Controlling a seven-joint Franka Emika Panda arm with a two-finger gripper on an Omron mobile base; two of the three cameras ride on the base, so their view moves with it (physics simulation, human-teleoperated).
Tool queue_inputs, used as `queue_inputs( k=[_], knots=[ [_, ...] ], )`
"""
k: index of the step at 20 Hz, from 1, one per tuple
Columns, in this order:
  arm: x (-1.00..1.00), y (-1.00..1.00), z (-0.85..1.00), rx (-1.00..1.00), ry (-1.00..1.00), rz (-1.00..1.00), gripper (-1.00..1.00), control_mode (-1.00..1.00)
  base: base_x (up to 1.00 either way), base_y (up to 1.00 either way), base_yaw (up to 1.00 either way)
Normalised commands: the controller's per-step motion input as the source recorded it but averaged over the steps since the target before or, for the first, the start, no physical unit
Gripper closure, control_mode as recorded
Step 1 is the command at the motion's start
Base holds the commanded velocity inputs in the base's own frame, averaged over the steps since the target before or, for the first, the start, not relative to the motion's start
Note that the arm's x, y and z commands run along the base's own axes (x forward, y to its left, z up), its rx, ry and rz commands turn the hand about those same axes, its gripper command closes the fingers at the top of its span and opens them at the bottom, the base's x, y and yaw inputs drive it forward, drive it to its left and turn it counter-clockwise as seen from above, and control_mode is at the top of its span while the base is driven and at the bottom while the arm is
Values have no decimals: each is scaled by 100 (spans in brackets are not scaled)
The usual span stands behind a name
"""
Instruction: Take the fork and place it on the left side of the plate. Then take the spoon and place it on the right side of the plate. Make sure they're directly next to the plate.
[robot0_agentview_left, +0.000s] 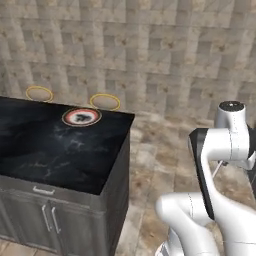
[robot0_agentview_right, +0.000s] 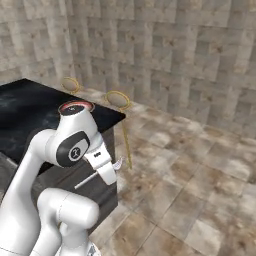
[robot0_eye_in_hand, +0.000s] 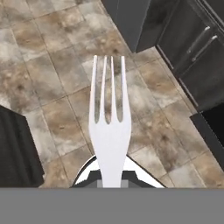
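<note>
Pincer (robot0_eye_in_hand: 112, 175) clamps the slim silver fork (robot0_eye_in_hand: 110, 118), its four tines pointing outward above tiled floor (robot0_eye_in_hand: 52, 65).

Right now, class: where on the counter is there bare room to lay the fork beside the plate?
The plate sits at the counter's far edge. Bare black top borders its left, right and near sides. Only the far edge is tight. The tool holds the fork over the floor.

The fork (robot0_eye_in_hand: 109, 127) looks like smooth pale metal. The desk (robot0_agentview_left: 55, 150) has a glossy black marble top, and the floor (robot0_agentview_right: 200, 190) is matt mottled stone tile.
</note>
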Motion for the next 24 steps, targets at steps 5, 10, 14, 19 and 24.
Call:
queue_inputs(
  k=[5, 10, 14, 19, 24],
  knots=[
    [0, 0, 0, 0, 0, 0, 100, 100, 41, -84, 60],
    [0, 0, 0, 0, 0, 0, 100, 100, 41, -87, 58],
    [0, 0, 0, 0, 0, 0, 100, 100, 44, -87, 57],
    [0, 0, 0, 0, 0, 0, 100, 100, 36, -92, 55],
    [0, 0, 0, 0, 0, 0, 100, 100, 18, -90, 56]
  ],
)
